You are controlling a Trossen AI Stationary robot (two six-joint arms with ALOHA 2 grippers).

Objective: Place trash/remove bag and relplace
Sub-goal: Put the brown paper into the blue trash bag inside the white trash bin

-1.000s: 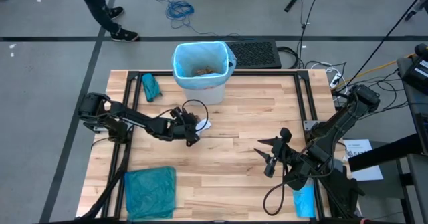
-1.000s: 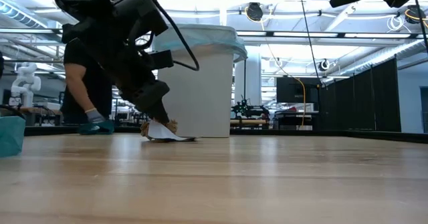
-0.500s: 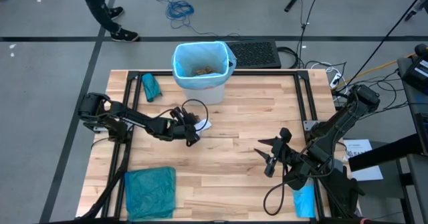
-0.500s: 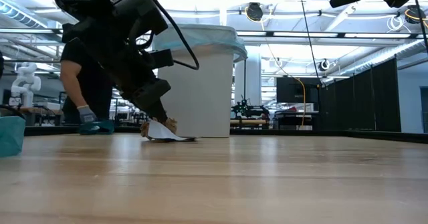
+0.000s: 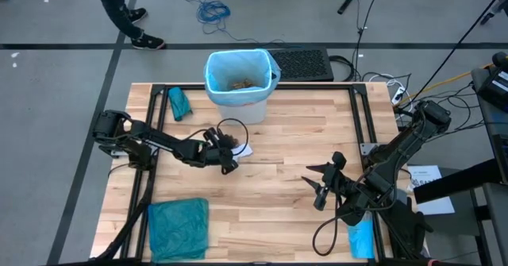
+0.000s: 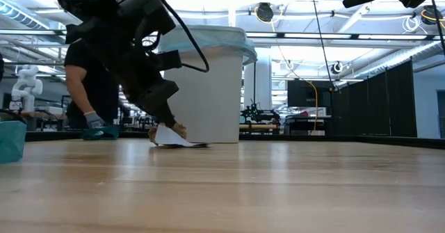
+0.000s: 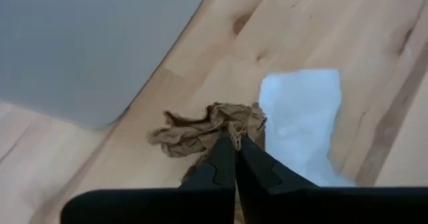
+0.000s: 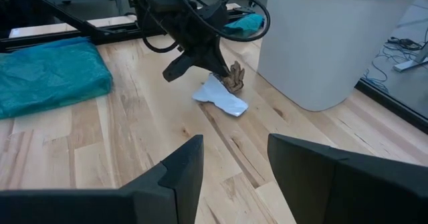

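One brown scrap (image 5: 236, 144) lies on the table (image 5: 286, 179) from above, the left gripper (image 5: 232, 148) down on it just before the bin (image 5: 238, 83); more scraps sit inside the blue bag (image 5: 213, 69) lining it, so loading looks mostly done, while pulling the bag and fitting a new one remain. The right gripper (image 5: 319, 188) waits well apart, fingers parted and empty. At table height the left gripper (image 6: 169, 120) meets the scrap (image 6: 178, 129) and a white sheet (image 6: 174, 138); a person bends behind. The left wrist shows fingers (image 7: 224, 160) clenched on the scrap (image 7: 200, 129). The right wrist shows the same pinch (image 8: 227, 70) from afar. The tube is nowhere visible, and the bin's depth is hidden.
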